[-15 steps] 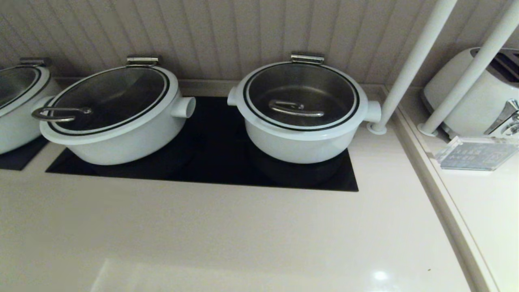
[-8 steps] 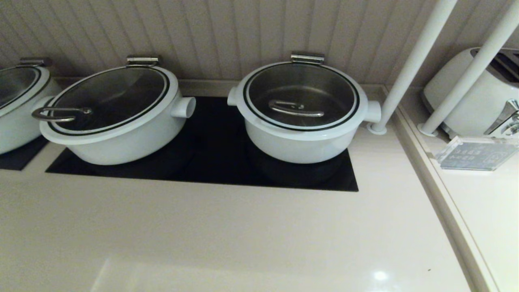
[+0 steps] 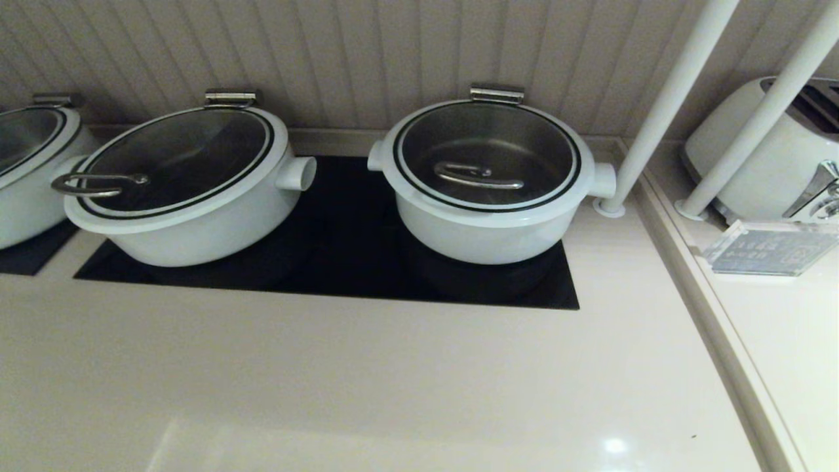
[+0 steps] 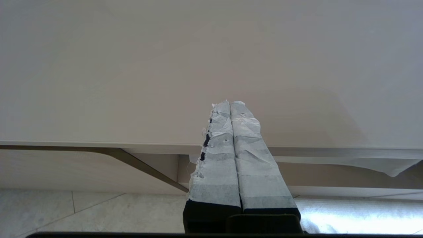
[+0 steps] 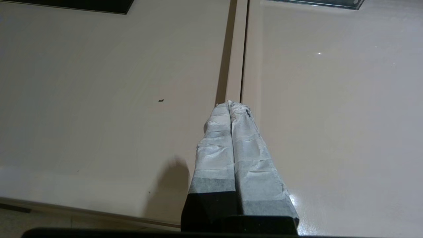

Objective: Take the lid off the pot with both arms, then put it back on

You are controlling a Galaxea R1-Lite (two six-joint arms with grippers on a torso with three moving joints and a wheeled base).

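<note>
The round white pot (image 3: 485, 236) stands on the black cooktop (image 3: 347, 262) at centre right, with stubby side handles and a steel hinge bracket (image 3: 497, 94) at the back rim. The glass lid (image 3: 486, 154) with its curved steel handle (image 3: 478, 176) sits closed on it. Neither arm shows in the head view. My left gripper (image 4: 230, 103) is shut and empty near the counter's front edge. My right gripper (image 5: 230, 103) is shut and empty, low over the counter beside a seam, far from the pot.
A wider white pot (image 3: 190, 196) with a loop-handled lid stands to the left, and a third pot (image 3: 26, 170) at the far left. Two white slanted poles (image 3: 662, 105) rise right of the pot. A white toaster (image 3: 767, 151) and an acrylic sign (image 3: 767, 249) sit at the right.
</note>
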